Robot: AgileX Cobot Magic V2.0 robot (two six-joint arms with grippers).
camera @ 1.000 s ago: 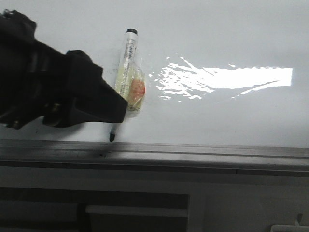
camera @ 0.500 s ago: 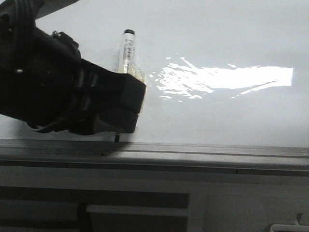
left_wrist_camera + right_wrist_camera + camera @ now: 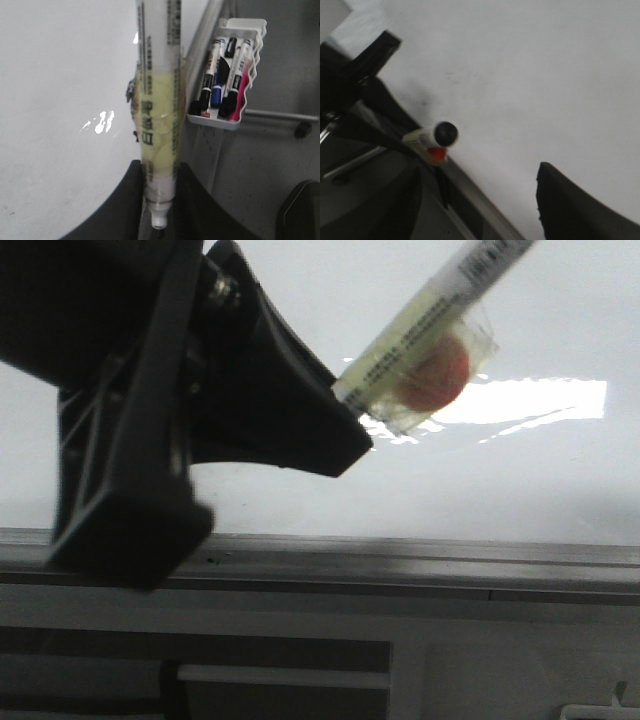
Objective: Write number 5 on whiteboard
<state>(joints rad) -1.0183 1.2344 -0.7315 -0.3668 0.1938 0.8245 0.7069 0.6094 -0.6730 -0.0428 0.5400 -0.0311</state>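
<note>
While clamped between the black fingers of the left gripper, marker tilted up and to the right in front view, far end cut off by top edge; jaws closed on marker barrel. Yellowish tape w/ orange-red patch wrapped round barrel just past the fingertips. In left wrist view, same marker runs lengthwise between the two fingers, small whitish nib end down by the fingers, printed label along barrel, text too blurred to read. Left gripper body big and dark, fills left part of front view, close to cam, blurred.

Right gripper: two dark fingers seen in right wrist view, spread apart, so open; nothing seen held. Same view shows marker end-on, black round cap w/ red patch below.

Whiteboard behind/under marker, glossy white, bright glare strip at right, grey frame edge along near side. Marker tip vs board contact: can't tell. Number 5: no clear black strokes found on visible board area in any view; only faint grey smudges

White tray w/ several spare markers hangs beside frame in left wrist view, black, blue and pink ones
</note>
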